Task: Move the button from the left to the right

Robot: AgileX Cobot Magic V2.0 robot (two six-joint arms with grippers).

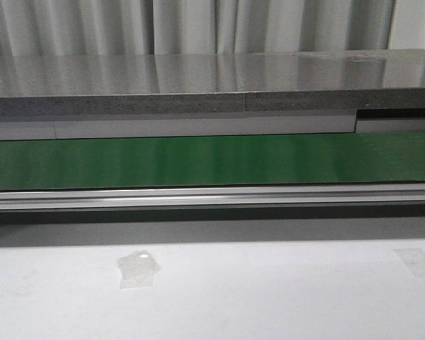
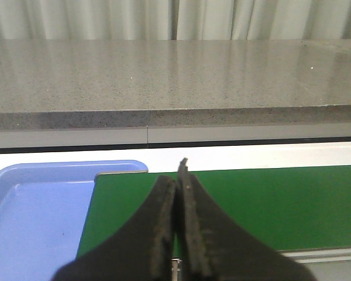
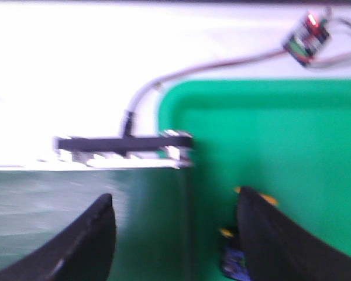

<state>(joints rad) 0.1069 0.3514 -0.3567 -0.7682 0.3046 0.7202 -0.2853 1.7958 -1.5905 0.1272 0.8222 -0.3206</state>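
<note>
White surface (image 1: 269, 297) lay nearest in the front view, two clear tape patches (image 1: 138, 270) stuck to it, then an aluminium rail (image 1: 212, 197), a green conveyor belt (image 1: 212, 161) and a grey stone ledge (image 1: 198, 78). Neither arm showed there. The left claw (image 2: 177, 175) was pressed shut and empty over the belt beside a blue tray (image 2: 35, 211). The right claw (image 3: 175, 228) gaped open over a green tray (image 3: 281, 146); yellow glimpsed beside one finger was too blurred to be called the button.
</note>
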